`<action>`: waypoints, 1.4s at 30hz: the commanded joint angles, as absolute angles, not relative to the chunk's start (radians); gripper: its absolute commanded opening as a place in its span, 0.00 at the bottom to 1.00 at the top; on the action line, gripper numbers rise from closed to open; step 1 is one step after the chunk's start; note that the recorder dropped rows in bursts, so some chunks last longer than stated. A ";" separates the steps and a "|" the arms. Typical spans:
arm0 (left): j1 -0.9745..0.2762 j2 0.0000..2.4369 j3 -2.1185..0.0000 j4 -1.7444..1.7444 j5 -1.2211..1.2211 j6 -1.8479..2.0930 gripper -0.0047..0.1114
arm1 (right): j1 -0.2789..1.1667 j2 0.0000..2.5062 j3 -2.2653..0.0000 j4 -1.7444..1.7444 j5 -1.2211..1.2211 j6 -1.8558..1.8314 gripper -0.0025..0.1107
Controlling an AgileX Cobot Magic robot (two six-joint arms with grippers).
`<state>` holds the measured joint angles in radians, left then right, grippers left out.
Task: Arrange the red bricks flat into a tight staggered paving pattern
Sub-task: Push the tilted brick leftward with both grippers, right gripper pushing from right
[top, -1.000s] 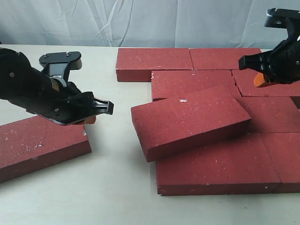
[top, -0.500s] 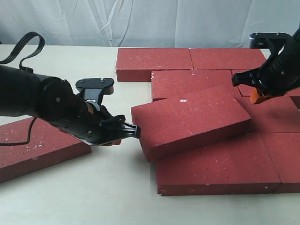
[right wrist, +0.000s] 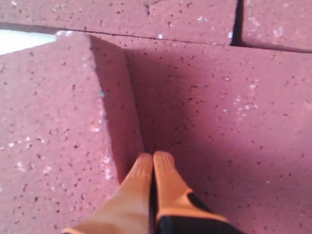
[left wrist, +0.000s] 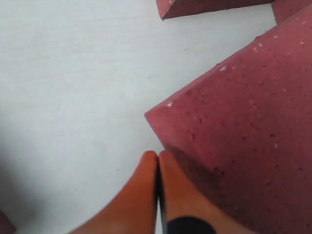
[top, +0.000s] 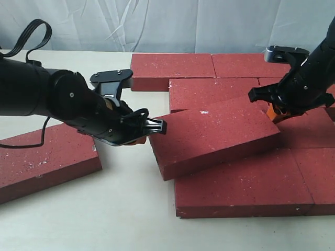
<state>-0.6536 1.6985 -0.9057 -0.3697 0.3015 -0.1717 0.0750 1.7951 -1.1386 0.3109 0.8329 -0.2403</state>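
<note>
Your left gripper, jaws pinched shut and empty, has swung in from beside the lone brick to the left end of the tilted brick, which lies askew atop the laid bricks, unmoved. Your right gripper, likewise closed on nothing, has dropped to that brick's right end.
</note>
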 commanded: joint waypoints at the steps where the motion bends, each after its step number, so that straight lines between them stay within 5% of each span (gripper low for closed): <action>1: -0.660 1.706 -0.913 -0.383 0.292 -0.172 0.04 | 0.073 1.798 -1.145 0.371 0.838 -0.298 0.02; 28: -0.503 1.706 -0.947 -0.239 0.240 -0.148 0.04 | 0.073 1.764 -1.145 0.867 0.885 -0.663 0.02; 42: -0.492 1.737 -0.947 -0.182 0.183 -0.148 0.04 | 0.267 1.768 -1.143 0.853 0.756 -0.706 0.02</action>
